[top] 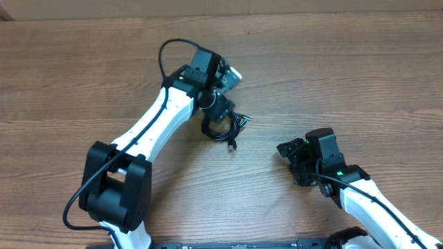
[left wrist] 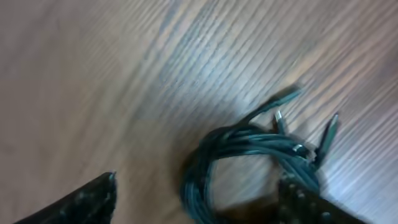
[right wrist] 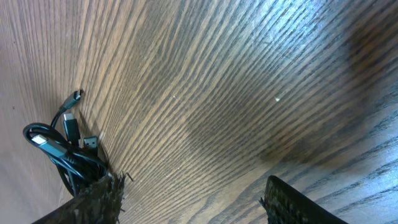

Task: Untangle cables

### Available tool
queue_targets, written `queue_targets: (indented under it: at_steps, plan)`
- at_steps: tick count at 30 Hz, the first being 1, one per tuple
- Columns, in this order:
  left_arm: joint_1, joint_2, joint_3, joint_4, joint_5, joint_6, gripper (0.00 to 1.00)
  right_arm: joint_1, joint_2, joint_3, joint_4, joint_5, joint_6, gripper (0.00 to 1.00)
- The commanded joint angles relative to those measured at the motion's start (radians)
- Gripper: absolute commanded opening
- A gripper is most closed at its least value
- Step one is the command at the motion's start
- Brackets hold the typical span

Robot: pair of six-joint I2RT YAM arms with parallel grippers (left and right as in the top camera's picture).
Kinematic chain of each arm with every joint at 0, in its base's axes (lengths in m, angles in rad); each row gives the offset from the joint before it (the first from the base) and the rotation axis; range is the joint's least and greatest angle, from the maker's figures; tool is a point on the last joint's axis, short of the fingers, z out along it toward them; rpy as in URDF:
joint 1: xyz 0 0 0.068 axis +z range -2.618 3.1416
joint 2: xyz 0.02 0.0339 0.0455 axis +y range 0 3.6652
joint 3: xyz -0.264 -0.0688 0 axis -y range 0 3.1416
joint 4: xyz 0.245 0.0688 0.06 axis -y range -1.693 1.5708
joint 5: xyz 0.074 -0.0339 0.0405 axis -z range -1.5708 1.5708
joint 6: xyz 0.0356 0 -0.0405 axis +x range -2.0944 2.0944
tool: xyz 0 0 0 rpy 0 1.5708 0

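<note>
While cables (top: 232, 126) lie bunched on table (top: 69, 69), left end effector (left wrist: 199, 183) wide over them; right end effector (right wrist: 193, 183) wide, apart.

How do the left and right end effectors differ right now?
Left end effector hovers mid-table with a cable bundle between its fingers; right end effector sits nearer the front right, the same bundle well off to its side. Both are open, gripping nothing.

White arms (top: 165, 114), black joints (top: 114, 183), black hands (top: 294, 163)
</note>
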Motion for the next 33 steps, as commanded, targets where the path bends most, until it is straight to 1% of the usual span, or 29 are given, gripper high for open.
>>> queue_targets:
  at_steps: [1,2,3,7,11,16,17,18,19,20,21,22,25,26,30,31,33]
  plan:
    - [0.021,0.007,0.014,0.026,-0.032,0.37,0.76,0.005,-0.006,0.015,0.001,0.024,-0.007,0.71]
    - [0.024,0.011,0.014,0.042,-0.023,0.374,0.66,0.005,-0.006,0.015,0.002,0.013,-0.006,0.71]
    - [0.025,0.016,0.014,0.044,0.003,0.376,0.58,0.005,-0.006,0.015,0.002,0.016,-0.007,0.71]
    - [0.03,0.048,0.014,0.043,0.052,0.391,0.57,0.005,-0.006,0.015,0.001,0.017,-0.007,0.71]
    - [0.03,0.097,0.014,0.054,0.076,0.438,0.54,0.005,-0.004,0.015,0.001,0.027,-0.006,0.72]
    - [0.03,0.159,0.014,0.092,0.126,0.437,0.54,0.005,-0.002,0.015,0.002,0.023,-0.006,0.71]
    - [0.03,0.174,0.014,0.092,0.13,0.437,0.53,0.005,-0.002,0.015,0.003,0.009,-0.003,0.71]
    - [0.03,0.185,0.014,0.092,0.131,0.437,0.5,0.005,-0.002,0.015,0.005,0.007,-0.003,0.71]
    - [0.03,0.198,0.014,0.092,0.13,0.437,0.33,0.005,0.0,0.015,0.002,0.018,-0.003,0.71]
    - [0.03,0.207,0.014,0.095,0.13,0.437,0.07,0.005,0.0,0.015,0.001,0.026,-0.003,0.71]
    - [0.03,0.209,0.014,0.095,0.13,0.431,0.04,0.005,0.0,0.015,0.002,0.018,-0.003,0.71]
    - [0.03,0.21,0.014,0.095,0.13,0.412,0.04,0.005,0.0,0.015,0.008,0.002,-0.003,0.71]
    - [0.03,0.198,0.022,0.1,0.129,0.274,0.04,0.005,0.0,0.015,0.011,0.018,-0.004,0.71]
    - [0.03,0.192,0.029,0.099,0.125,0.211,0.04,0.004,0.0,0.015,0.012,0.017,-0.004,0.7]
    - [0.03,0.163,0.073,0.06,0.117,-0.203,0.04,0.004,0.0,0.015,0.019,0.017,-0.011,0.7]
    - [0.028,0.153,0.088,0.03,0.118,-0.333,0.04,0.004,0.0,0.015,0.019,0.006,-0.011,0.7]
    - [0.028,0.143,0.11,-0.016,0.117,-0.47,0.04,0.004,0.0,0.015,0.02,-0.002,-0.012,0.7]
